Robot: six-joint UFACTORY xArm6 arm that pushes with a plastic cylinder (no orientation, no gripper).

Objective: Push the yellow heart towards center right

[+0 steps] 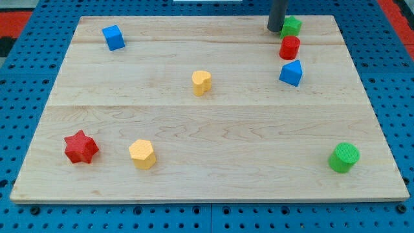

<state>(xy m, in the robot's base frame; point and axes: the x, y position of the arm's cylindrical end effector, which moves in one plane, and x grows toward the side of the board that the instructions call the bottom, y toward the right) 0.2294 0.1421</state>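
Blue pegboard is framing the pale wooden board point(213, 123) on every side, with a strip of red showing at the view's top corners. We are seeing no tray, bowl or box anywhere; every block is sitting loose on the bare wood.

We are carrying no pincer, only a dark rod, so nothing is being held. Our tip point(275, 29) is resting at the view's top edge, right of centre, just beside the left side of the green block point(291, 26), whose shape we cannot make out; whether the two are touching, we cannot tell.

The yellow heart point(202, 83) is lying a little above the board's centre and slightly to the view's left of it, well apart from our tip and from every other block. Its rounded lobes seem to be facing the view's upper right, with the narrower end toward the lower left, though the shape is small and we are not certain of that axis.

Below the green block, the red cylinder point(290, 47) and the blue block point(291, 73) are forming a short column. A blue cube point(113, 37) is sitting at the upper left, a red star point(81, 147) and a yellow hexagon point(142, 154) at the lower left, and a green cylinder point(343, 158) at the lower right.
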